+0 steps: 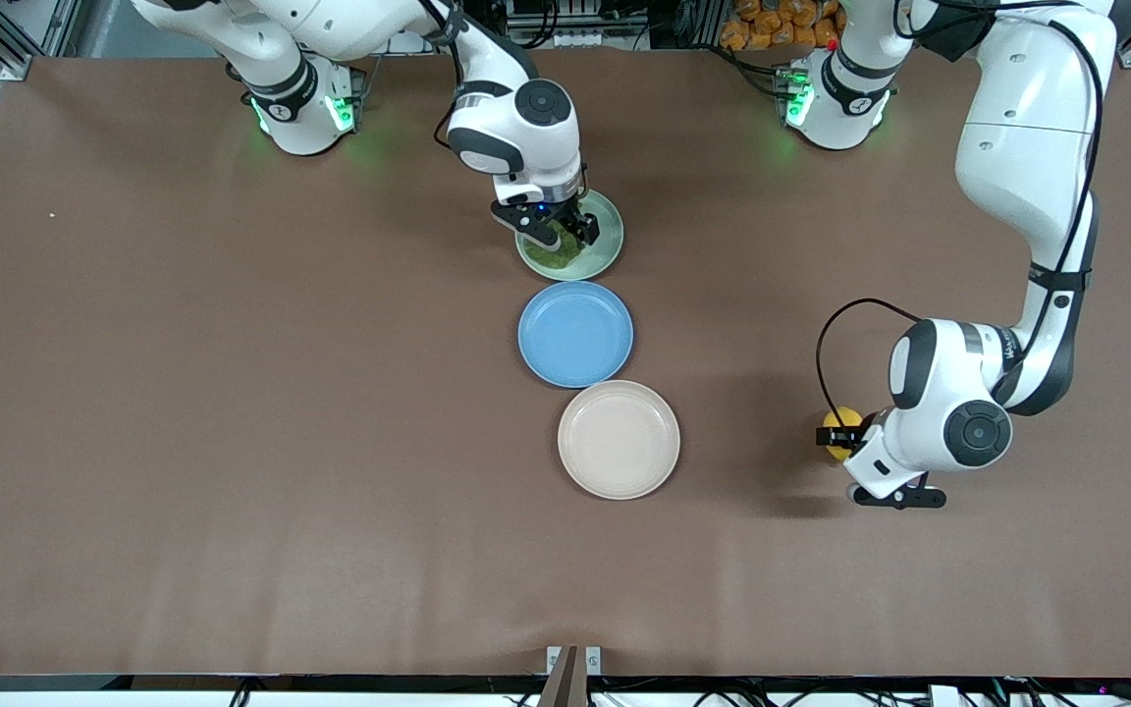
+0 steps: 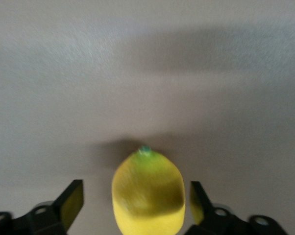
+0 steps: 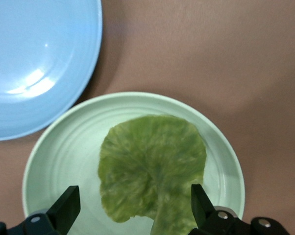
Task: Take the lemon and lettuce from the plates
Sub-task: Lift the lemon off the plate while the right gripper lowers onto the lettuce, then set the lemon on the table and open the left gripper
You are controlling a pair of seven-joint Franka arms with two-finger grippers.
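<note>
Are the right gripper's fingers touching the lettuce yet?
Apart. The right wrist view shows the right gripper open, its fingers spread wide of the lettuce, which lies flat on the mint green plate.

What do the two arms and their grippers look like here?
Both arms are glossy white with rounded shells and dark grey or black joint caps. Green lights glow at both bases. A thin black cable loops out by the left gripper. The right gripper has a small blue light above it. Fingers are black and wedge-shaped.

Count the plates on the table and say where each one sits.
3, in a row. The mint green plate, holding the lettuce, is farthest from the front camera, under the right gripper. The blue plate is in the middle. The beige plate is nearest.
</note>
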